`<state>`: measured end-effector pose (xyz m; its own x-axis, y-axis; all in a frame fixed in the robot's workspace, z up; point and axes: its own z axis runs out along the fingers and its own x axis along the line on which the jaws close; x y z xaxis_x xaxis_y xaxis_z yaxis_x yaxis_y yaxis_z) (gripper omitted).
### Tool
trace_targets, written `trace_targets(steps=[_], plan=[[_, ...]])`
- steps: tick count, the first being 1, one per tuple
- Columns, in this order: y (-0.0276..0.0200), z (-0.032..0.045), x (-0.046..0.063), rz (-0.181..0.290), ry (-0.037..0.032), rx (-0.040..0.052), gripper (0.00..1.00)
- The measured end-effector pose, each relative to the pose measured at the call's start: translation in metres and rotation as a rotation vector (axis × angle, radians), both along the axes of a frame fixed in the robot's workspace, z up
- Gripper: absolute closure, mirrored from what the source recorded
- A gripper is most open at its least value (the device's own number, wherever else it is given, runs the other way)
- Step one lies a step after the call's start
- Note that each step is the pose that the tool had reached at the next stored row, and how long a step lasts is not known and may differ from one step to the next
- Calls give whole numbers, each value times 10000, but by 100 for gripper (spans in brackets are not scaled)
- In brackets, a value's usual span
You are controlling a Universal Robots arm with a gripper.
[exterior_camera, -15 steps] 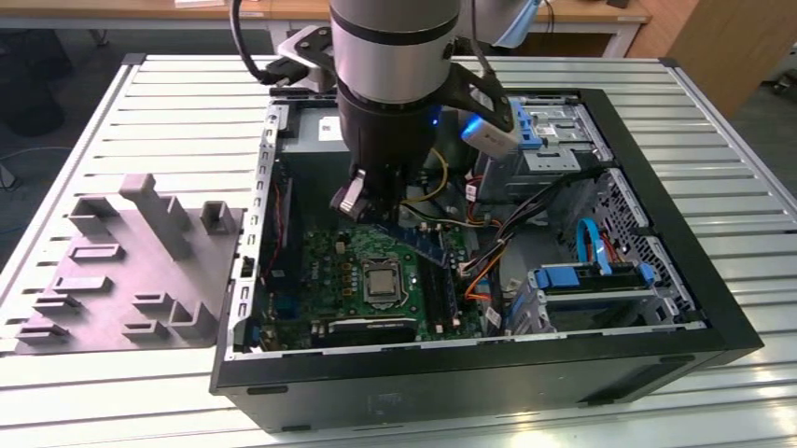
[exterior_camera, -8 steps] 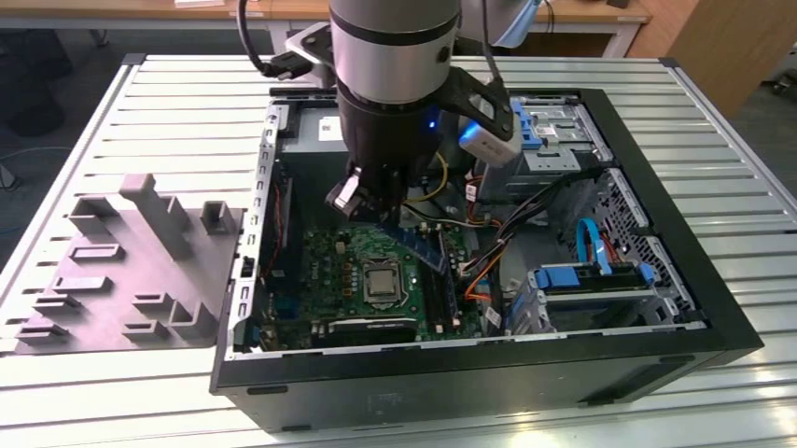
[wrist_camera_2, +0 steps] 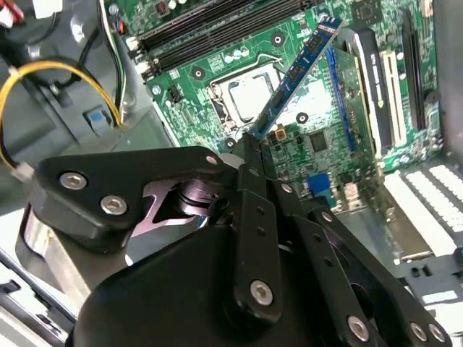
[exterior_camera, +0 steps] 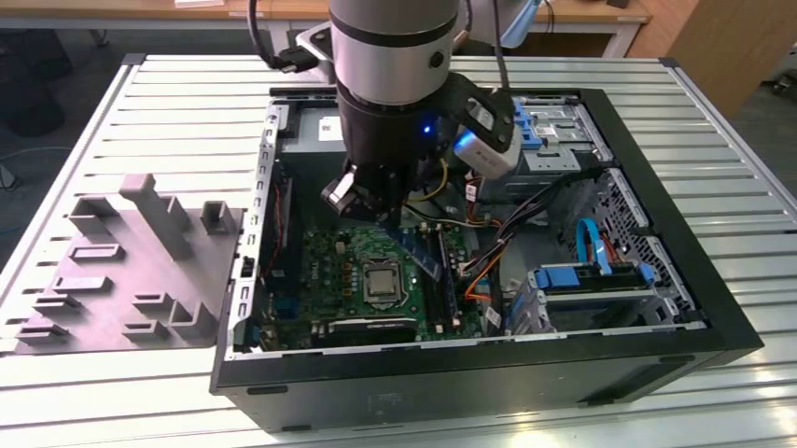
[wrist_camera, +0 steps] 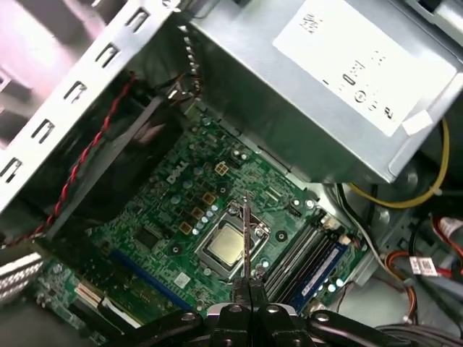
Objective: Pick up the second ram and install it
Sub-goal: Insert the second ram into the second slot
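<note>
the jaws are closed on one short end of the second ram (wrist_camera_2: 293,79), so the rest of the stick juts out unsupported over the motherboard (wrist_camera: 166,210), above the processor socket (wrist_camera: 226,244) and not yet in a slot

the memory slots (wrist_camera: 300,253) lie just beside that socket

the likeliest trouble is a skewed entry: with so little of the stick held, it could pivot on first contact, one end seating while the other rides up on the latch

if the notch misses its key, pressing down would only bend the board

the arm is sunk deep inside the computer case (exterior_camera: 697,308) on the slatted worktop (exterior_camera: 149,103), and the yellow cables (wrist_camera_2: 65,72) close by could snag it
</note>
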<state>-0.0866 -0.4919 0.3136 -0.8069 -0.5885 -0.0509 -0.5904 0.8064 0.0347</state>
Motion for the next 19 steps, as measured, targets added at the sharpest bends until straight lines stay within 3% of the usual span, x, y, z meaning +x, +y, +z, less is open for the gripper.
trace_targets(steps=[19], plan=[[0,-36,0,-3462,0,0,88]])
